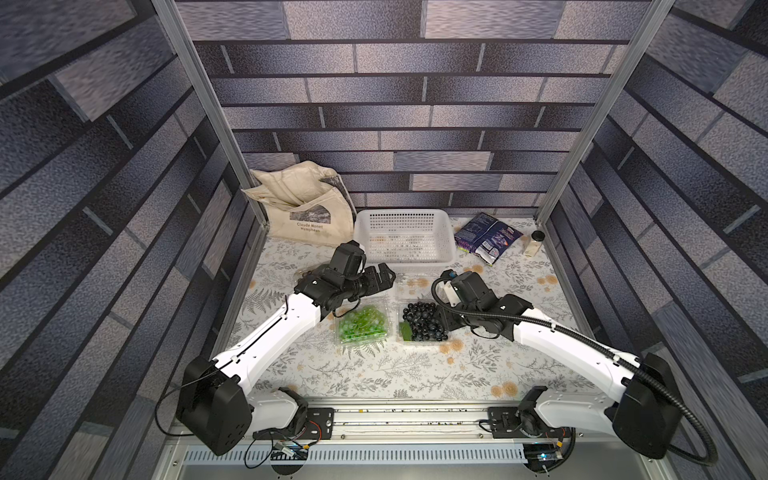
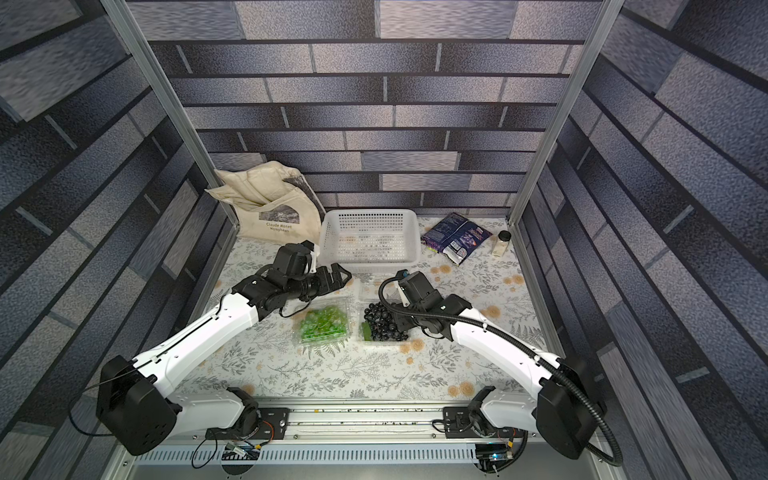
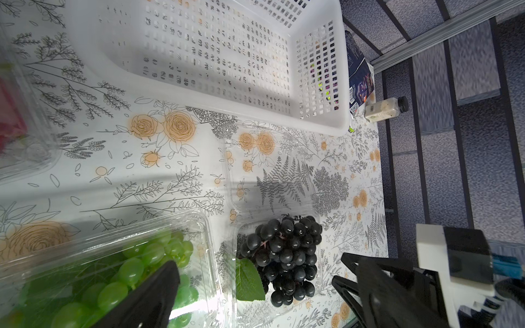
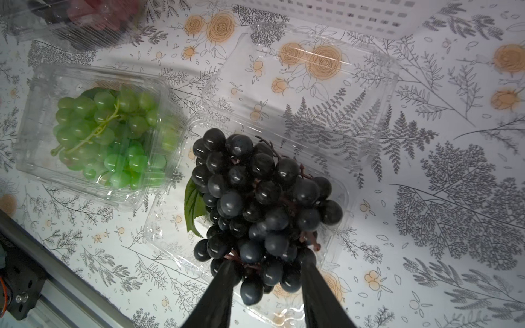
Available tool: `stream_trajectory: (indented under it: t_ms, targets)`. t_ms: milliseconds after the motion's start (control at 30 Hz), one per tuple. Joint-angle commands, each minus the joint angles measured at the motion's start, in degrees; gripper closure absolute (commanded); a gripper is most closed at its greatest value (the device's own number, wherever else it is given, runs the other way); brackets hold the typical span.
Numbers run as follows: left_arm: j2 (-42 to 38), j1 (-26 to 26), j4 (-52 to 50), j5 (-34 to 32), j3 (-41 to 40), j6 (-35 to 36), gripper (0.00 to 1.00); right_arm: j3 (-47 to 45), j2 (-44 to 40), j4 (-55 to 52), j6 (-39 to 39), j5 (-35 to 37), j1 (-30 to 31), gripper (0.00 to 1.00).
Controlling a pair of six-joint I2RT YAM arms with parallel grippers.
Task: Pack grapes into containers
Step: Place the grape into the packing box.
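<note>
The right gripper (image 4: 267, 261) seems pinched on the dark grape bunch (image 4: 255, 193), though the contact itself is hidden. The bunch lies in the open clamshell (image 4: 159, 233). Its lid (image 4: 312, 99) lies flat toward the white basket (image 4: 341, 11), nearest the wide-spread left gripper (image 1: 384, 276).

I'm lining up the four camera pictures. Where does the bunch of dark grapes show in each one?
In a top view: dark grapes just right of centre, below the middle.
In a top view: at centre, below the middle.
Left wrist: low in the picture, near its middle.
Right wrist: mid-picture, filling the centre.
Shared landmark: the white basket, in all four.
</note>
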Motion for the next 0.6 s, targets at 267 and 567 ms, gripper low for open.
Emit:
stream_trajectory:
  t_ms: [267, 567]
  targets:
    - [0.5, -0.5, 0.0, -0.1, -0.2, -0.4, 0.00, 1.2, -0.1, -5.5, -0.2, 7.0, -0.7, 1.00]
    - [0.8, -0.5, -0.1, -0.1, -0.3, -0.3, 0.00, 0.8, -1.2, -5.6, -0.6, 9.4, -3.2, 0.65]
